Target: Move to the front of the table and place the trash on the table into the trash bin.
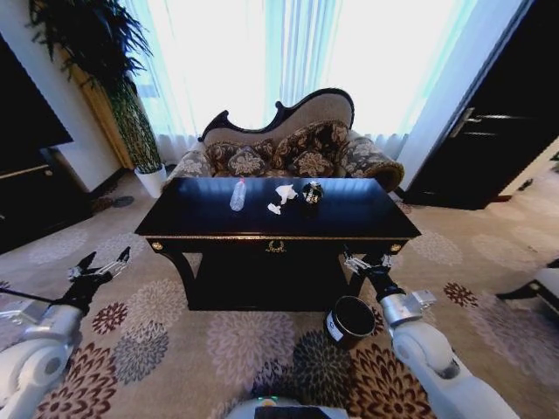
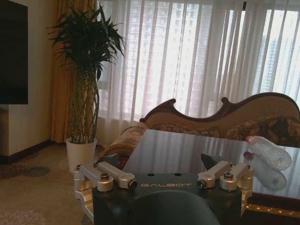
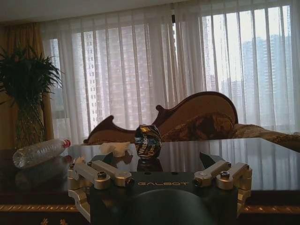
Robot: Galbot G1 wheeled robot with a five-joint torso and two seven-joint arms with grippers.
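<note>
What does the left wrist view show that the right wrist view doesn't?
Left wrist only: the white plant pot on the carpet and the open left gripper.
Right wrist only: the crumpled dark shiny can, the crumpled white paper wad and the open right gripper.
Both: the glossy black table, the clear plastic bottle lying on it, the curved-back sofa and curtains.
</note>
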